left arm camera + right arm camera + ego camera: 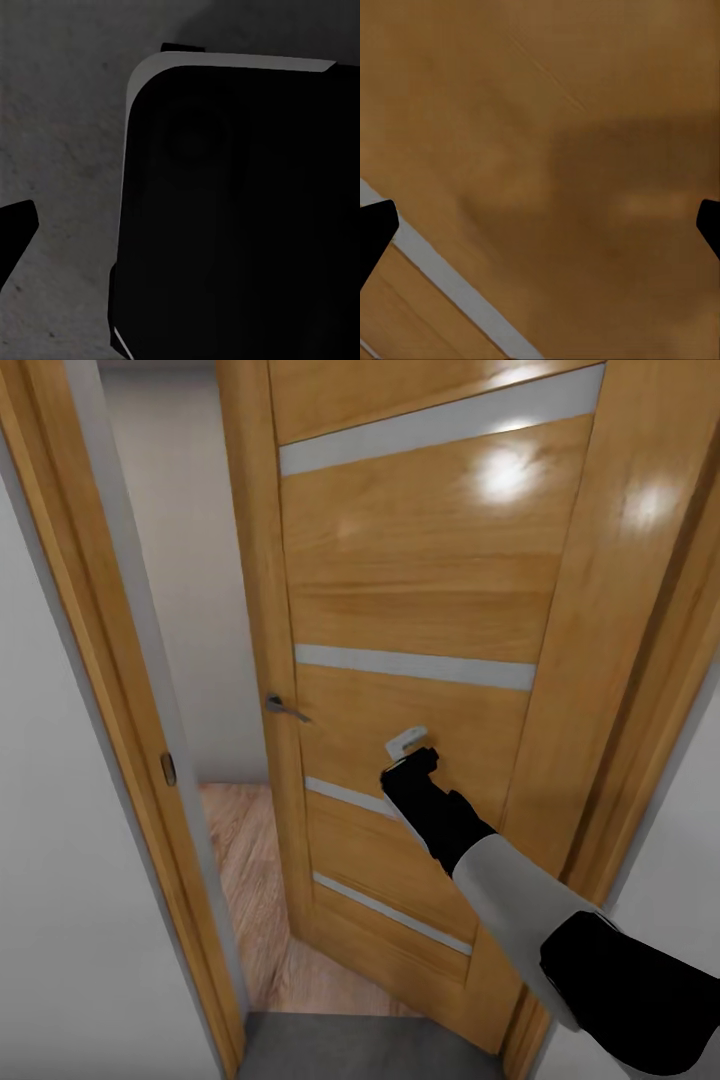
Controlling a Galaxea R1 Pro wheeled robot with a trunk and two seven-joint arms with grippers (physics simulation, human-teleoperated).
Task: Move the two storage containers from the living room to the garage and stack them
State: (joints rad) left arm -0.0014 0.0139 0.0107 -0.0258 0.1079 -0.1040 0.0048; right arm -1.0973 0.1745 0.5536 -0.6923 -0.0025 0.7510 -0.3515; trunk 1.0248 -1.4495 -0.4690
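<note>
The two storage containers are out of view. A wood-panelled door [420, 590] with pale horizontal strips stands partly open in front of me. My right gripper [409, 746] reaches up to its face, below and right of the metal handle [285, 707]. Seen from the right wrist, the gripper [540, 221] is open, its dark fingertips [375, 229] wide apart with only the door panel [547, 150] close behind them. My left gripper [180, 225] hangs low over the dark grey floor [67, 150], beside my black base [240, 225], with one fingertip [15, 229] showing.
The door frame [95, 660] with a latch plate [168, 768] bounds the gap on the left, between white walls [50, 880]. Light wood-plank flooring [250, 850] lies beyond the opening. Dark grey floor [370, 1050] is under me.
</note>
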